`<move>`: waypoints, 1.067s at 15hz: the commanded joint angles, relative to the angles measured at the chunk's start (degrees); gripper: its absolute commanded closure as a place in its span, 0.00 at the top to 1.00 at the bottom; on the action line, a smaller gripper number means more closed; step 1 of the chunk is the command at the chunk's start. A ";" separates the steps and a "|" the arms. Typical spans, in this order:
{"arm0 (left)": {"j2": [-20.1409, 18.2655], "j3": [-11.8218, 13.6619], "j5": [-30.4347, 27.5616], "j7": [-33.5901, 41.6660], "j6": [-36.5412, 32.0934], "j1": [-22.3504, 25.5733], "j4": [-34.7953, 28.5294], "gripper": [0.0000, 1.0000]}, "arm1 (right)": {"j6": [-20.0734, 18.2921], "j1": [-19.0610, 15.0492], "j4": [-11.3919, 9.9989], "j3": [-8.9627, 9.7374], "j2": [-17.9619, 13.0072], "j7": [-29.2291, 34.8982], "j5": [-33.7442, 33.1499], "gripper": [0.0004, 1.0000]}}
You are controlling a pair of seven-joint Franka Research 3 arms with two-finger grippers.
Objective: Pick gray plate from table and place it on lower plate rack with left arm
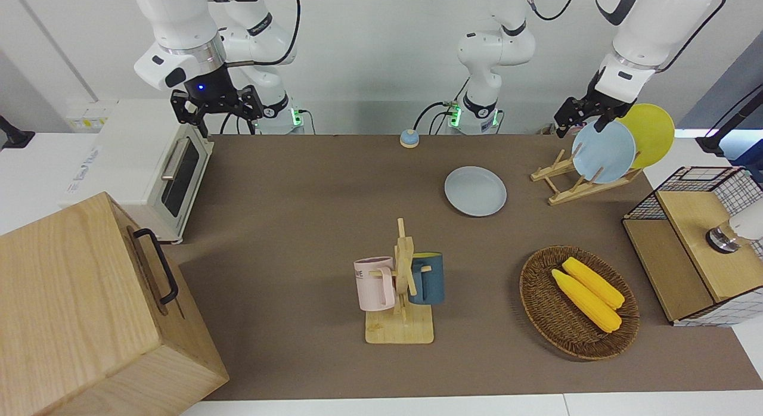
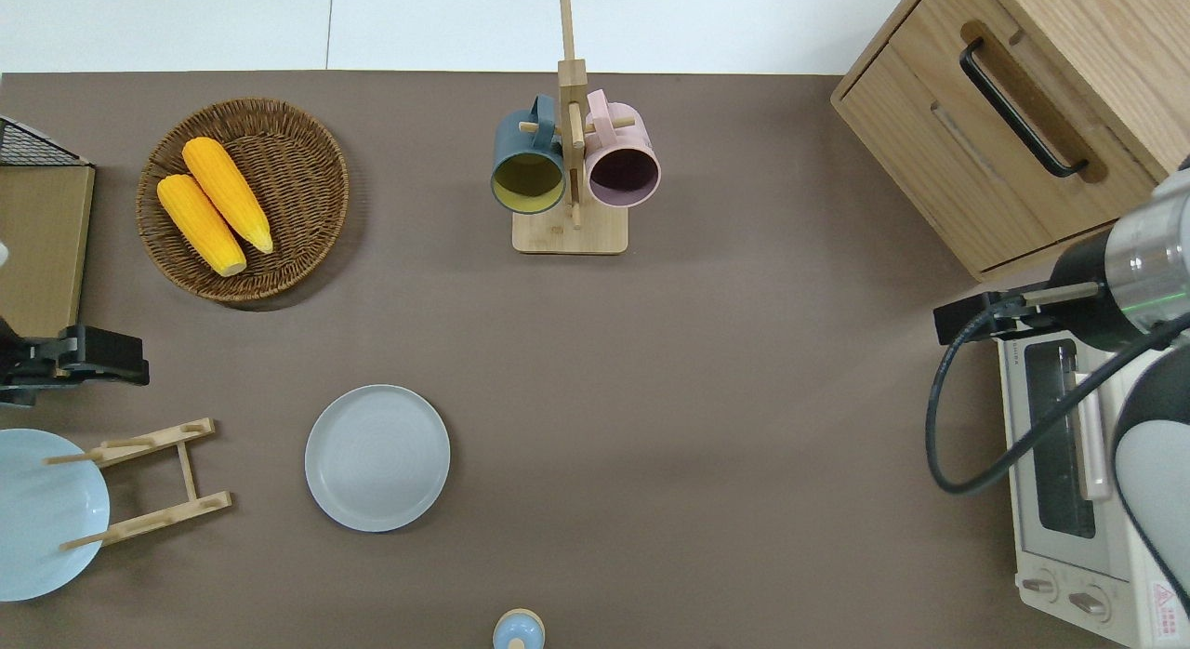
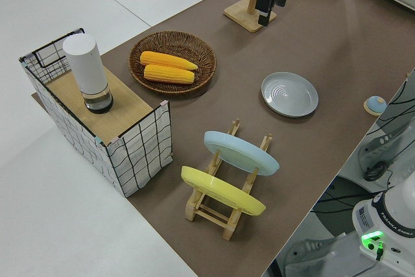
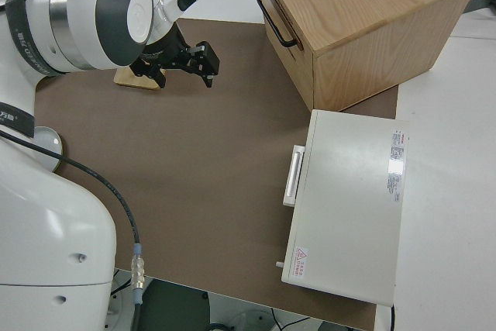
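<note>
The gray plate (image 1: 475, 191) lies flat on the brown table (image 1: 298, 225); it also shows in the overhead view (image 2: 377, 457) and the left side view (image 3: 290, 94). The lower plate rack (image 1: 557, 192) stands beside it toward the left arm's end, holding a light blue plate (image 1: 603, 152) and a yellow plate (image 1: 653, 133). The rack's pegs nearest the gray plate (image 2: 153, 435) are bare. My left gripper (image 1: 581, 129) hangs open and empty in the air, over the table between the rack and the wire crate (image 2: 139, 361). My right gripper (image 1: 217, 109) is open and parked.
A wicker basket (image 1: 539, 303) with two corn cobs and a wire crate (image 1: 691, 249) with a white cylinder stand at the left arm's end. A mug stand (image 1: 402, 285) with two mugs, a toaster oven (image 1: 173, 177), a wooden cabinet (image 1: 77, 309) and a small blue knob (image 1: 409, 138) are also on the table.
</note>
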 commanded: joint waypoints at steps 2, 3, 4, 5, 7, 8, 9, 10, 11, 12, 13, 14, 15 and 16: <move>0.84 0.44 0.29 -1.58 -0.52 -0.25 0.63 0.99 | -0.81 -1.06 0.51 0.98 -0.15 0.70 -0.09 0.98; 1.01 0.44 0.38 -1.58 -0.52 -0.16 0.63 0.99 | -0.72 -1.06 0.51 0.98 -0.15 0.70 -0.09 0.98; 1.10 0.44 0.55 -1.58 -0.52 -0.16 0.54 0.99 | -0.81 -1.06 0.51 0.98 -0.15 0.70 -0.09 0.98; 1.19 0.44 0.55 -1.84 -0.52 0.01 0.54 0.99 | -0.81 -1.06 0.51 0.98 -0.15 0.70 -0.09 0.98; 1.19 0.44 0.55 -1.93 -0.52 -0.07 0.54 0.99 | -0.81 -1.06 0.51 0.98 -0.07 0.70 -0.09 0.98; 1.19 0.44 0.55 -1.93 -0.52 -0.07 0.54 0.99 | -0.81 -1.06 0.51 0.98 -0.15 0.70 -0.09 0.98; 1.19 0.44 0.55 -2.02 -0.52 0.01 0.54 0.99 | -0.81 -1.06 0.51 0.98 -0.07 0.70 -0.09 0.98; 1.19 0.44 0.64 -2.54 -0.52 -0.07 0.54 0.99 | -0.81 -1.06 0.51 0.98 -0.15 0.70 -0.09 0.98; 1.19 0.44 0.64 -2.72 -0.52 -0.07 0.54 0.99 | -0.72 -1.06 0.51 0.98 -0.07 0.70 -0.09 0.98; 1.19 0.44 0.64 -2.72 -0.52 -0.07 0.46 0.99 | -0.81 -1.06 0.51 0.98 -0.15 0.70 -0.09 0.98; 1.19 0.44 0.64 -2.72 -0.43 -0.07 0.45 0.99 | -0.81 -1.06 0.51 0.98 -0.07 0.70 -0.09 0.98; 1.19 0.44 0.64 -2.81 -0.34 -0.07 0.11 0.99 | -0.81 -1.06 0.51 0.98 -0.07 0.70 -0.09 0.98; 1.10 0.44 0.64 -2.81 0.09 -0.16 -0.42 0.99 | -0.81 -1.06 0.51 0.98 -0.15 0.70 -0.09 0.98; 0.75 0.44 0.64 -2.81 1.05 -0.25 -1.56 0.99 | -0.81 -1.06 0.51 0.98 -0.15 0.70 -0.09 0.98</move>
